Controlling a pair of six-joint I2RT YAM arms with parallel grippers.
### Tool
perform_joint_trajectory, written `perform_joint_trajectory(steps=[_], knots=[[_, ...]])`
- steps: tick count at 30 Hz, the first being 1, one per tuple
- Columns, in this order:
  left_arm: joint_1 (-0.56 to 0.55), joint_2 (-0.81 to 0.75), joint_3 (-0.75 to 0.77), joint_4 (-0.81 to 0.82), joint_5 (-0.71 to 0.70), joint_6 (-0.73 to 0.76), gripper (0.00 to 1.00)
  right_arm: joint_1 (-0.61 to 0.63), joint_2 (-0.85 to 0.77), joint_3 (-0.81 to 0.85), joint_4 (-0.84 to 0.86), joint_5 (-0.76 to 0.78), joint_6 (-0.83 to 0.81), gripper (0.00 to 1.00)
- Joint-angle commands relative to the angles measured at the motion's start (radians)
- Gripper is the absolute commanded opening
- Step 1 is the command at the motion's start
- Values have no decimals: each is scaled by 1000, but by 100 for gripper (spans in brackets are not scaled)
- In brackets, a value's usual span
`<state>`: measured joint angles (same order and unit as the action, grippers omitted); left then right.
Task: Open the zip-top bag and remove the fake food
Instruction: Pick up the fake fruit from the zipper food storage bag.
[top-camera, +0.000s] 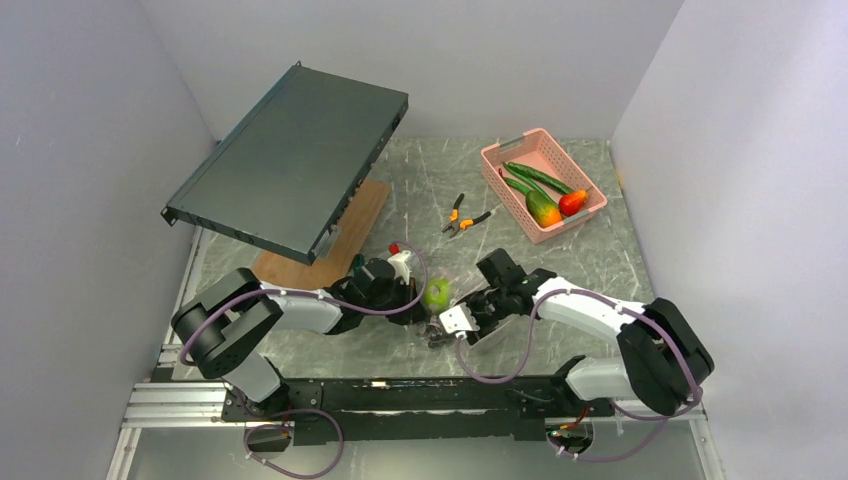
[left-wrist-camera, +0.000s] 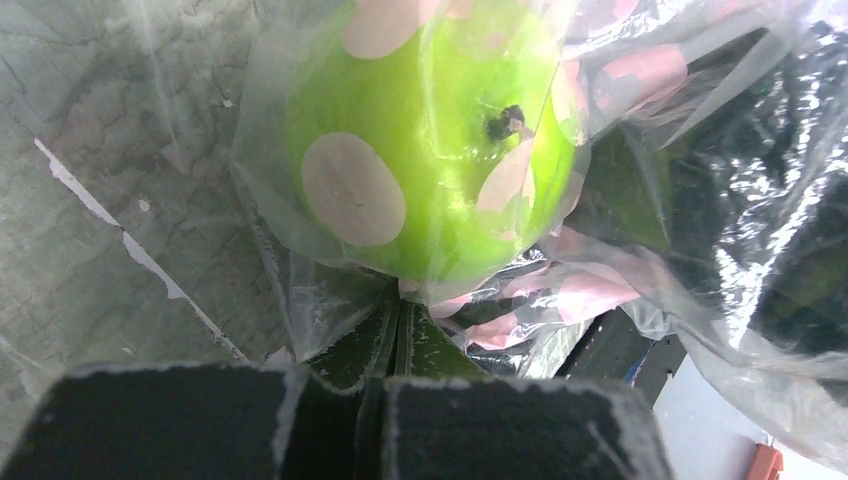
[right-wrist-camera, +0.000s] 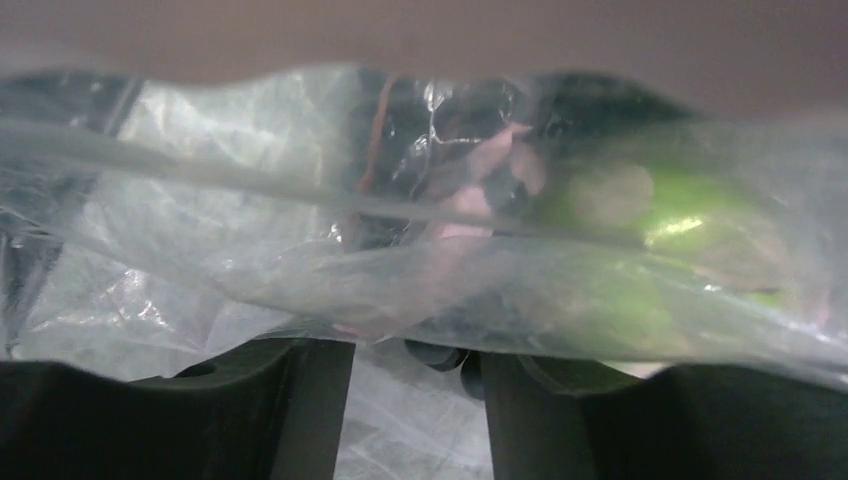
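The clear zip-top bag lies between my two grippers, with pink spots on its film. The green apple sits inside it and fills the left wrist view. Dark grapes lie at the bag's near end. My left gripper is shut on a fold of the bag just below the apple, in the left wrist view. My right gripper is open in the right wrist view, and the bag film drapes over its fingertips. The apple shows blurred through the film.
A pink basket at the back right holds green cucumbers, a mango and a red piece. Orange-handled pliers lie behind the bag. A tilted dark flat case rests over a wooden board at the left.
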<state>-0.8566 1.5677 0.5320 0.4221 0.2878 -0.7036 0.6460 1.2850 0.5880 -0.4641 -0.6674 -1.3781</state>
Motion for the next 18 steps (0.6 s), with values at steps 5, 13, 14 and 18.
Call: perform_joint_trajectory(steps=[5, 13, 14, 18], knots=[[-2, -28, 3, 2, 4, -2, 0, 32, 65, -1, 38, 146, 4, 29], [-1, -107, -48, -38, -63, 8, 0, -48, -4, 65, -71, 39, 17, 11], [-1, -118, -52, -46, -73, 11, 0, -70, -25, 71, -98, 2, 14, 10], [1, -150, -56, -81, -103, 25, 0, -139, -100, 88, -154, -98, -1, 9]])
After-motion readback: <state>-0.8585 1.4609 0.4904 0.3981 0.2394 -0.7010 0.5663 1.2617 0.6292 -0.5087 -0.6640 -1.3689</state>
